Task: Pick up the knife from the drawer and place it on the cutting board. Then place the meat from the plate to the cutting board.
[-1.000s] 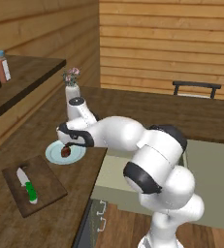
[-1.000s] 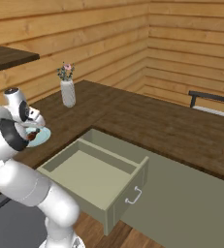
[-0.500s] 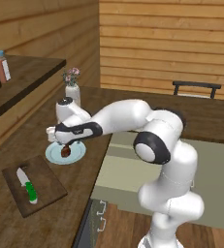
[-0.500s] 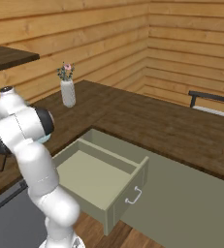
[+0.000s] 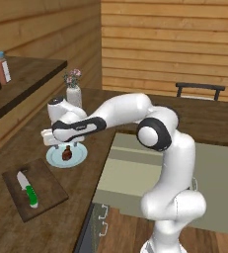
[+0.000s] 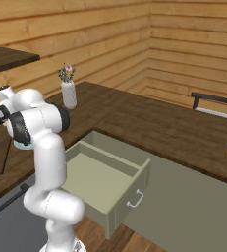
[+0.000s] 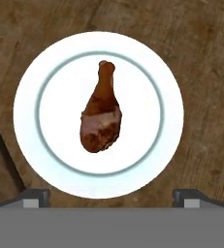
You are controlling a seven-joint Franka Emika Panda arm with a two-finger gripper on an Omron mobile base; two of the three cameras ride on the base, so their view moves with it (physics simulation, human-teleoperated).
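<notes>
We locate the meat (image 7: 102,110) at the centre of the hand view: a reddish-brown drumstick-shaped piece lying on the plate (image 7: 31,87), narrow end toward the top of the frame. In the left base view the meat (image 5: 67,153) appears as a small dark lump on the plate (image 5: 53,158), left of centre. We see the gripper (image 5: 62,142) directly above the plate, pointing down; its two fingertips (image 7: 36,197) stand at the bottom corners of the hand view, spread to full width, with nothing between them and no contact with the meat.

The cutting board (image 5: 34,188) lies in the lower left of the left base view, just beside the plate. The knife (image 5: 27,189) rests on the board, green handle toward the bottom of the frame, blade toward the upper left.

The drawer (image 6: 107,177) stands pulled out at lower centre of the right base view. A vase with flowers (image 5: 73,89) stands above the plate in the left base view.
</notes>
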